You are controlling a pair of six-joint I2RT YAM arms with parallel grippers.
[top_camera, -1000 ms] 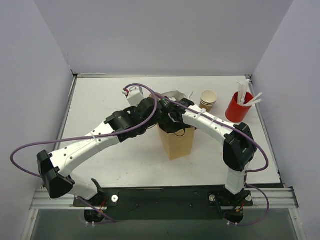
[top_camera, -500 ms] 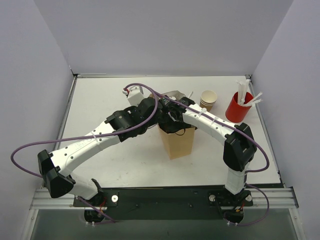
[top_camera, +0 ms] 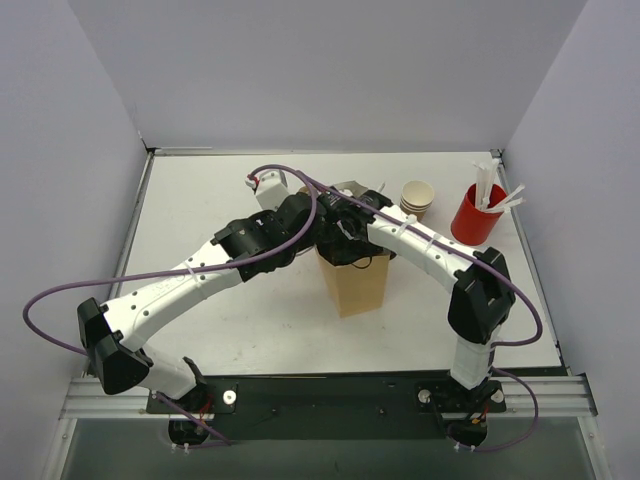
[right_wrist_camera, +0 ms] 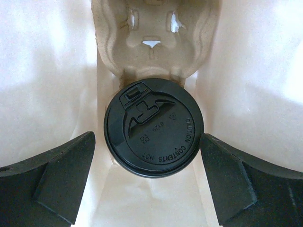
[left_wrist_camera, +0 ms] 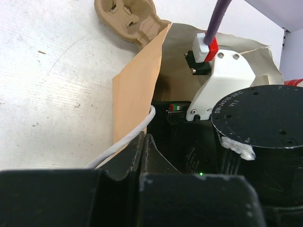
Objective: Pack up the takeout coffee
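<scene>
A brown paper bag (top_camera: 352, 283) stands open at the table's middle. My left gripper (left_wrist_camera: 143, 147) is shut on the bag's near rim (left_wrist_camera: 137, 90), next to its white cord handle (left_wrist_camera: 124, 142). My right gripper (right_wrist_camera: 147, 138) is open and reaches down into the bag (right_wrist_camera: 52, 94). Its fingers (right_wrist_camera: 61, 175) stand on either side of a round black lid (right_wrist_camera: 154, 127) without touching it. What the lid covers is hidden. A pulp carrier (right_wrist_camera: 154, 38) lies just past the lid. A kraft-tan paper cup (top_camera: 417, 194) with a cream inside tops a short stack at the back right.
A red cup (top_camera: 476, 213) with white sticks stands right of the cup stack, near the right wall. The pulp carrier's end (left_wrist_camera: 127, 15) shows beyond the bag's corner in the left wrist view. Both arms cross over the bag's mouth.
Both arms have barely shifted over the bag. The left gripper stays shut on the rim and the right stays open.
</scene>
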